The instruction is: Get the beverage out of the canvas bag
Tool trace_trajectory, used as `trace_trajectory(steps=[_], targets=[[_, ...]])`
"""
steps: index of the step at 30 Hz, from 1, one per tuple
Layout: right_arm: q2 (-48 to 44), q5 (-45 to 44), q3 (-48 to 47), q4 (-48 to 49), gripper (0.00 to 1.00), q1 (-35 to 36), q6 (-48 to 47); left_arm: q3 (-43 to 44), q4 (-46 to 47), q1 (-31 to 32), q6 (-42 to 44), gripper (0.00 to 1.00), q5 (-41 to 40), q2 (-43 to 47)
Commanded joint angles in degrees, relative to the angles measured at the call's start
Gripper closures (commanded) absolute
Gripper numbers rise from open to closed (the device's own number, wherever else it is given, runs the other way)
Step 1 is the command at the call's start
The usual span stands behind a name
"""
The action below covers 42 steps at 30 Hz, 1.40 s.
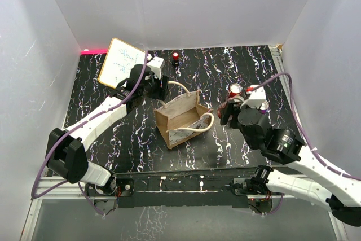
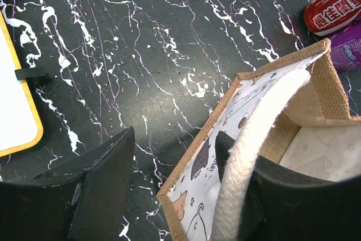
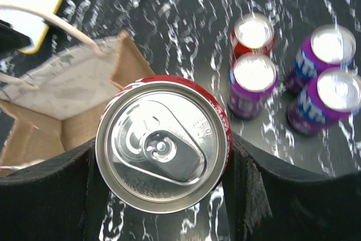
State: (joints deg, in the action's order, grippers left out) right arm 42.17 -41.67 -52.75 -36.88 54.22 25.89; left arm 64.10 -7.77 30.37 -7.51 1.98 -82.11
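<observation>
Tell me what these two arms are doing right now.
The right gripper is clamped on an upright red can, holding it just beside the open canvas bag. The left gripper is at the bag's far side with its jaws apart, and the bag's cream handle lies across one finger, so it seems to be steadying the bag. Four other cans already stand on the table to the right.

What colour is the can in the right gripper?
The can is red, silver-topped; right wrist view.
</observation>
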Motion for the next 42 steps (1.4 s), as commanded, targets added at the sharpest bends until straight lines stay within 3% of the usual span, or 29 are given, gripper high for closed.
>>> trace_trajectory(steps=[1,11,26,35,42], targets=[[-4.3,-4.0,3.7,-6.6,0.92,-0.2,16.3,1.5,0.2,-0.2,-0.2,0.43,0.6,0.3],[-7.3,-13.1,15.6,-7.2,0.92,-0.1,33.1,1.6,-0.2,0.0,-0.2,0.43,0.0,-0.4],[9.5,-26.9,17.2,-6.7,0.92,-0.5,44.0,1.8,-0.4,0.3,0.3,0.42,-0.7,-0.2],[16.3,-26.5,18.4,-1.2,0.92,-4.1,43.8,1.9,-0.6,0.3,0.3,0.42,-0.6,-0.1],[17.0,-18.1,22.3,13.8,0.92,-12.5,32.4,2.0,-0.7,0.2,0.3,0.42,-0.7,-0.1]])
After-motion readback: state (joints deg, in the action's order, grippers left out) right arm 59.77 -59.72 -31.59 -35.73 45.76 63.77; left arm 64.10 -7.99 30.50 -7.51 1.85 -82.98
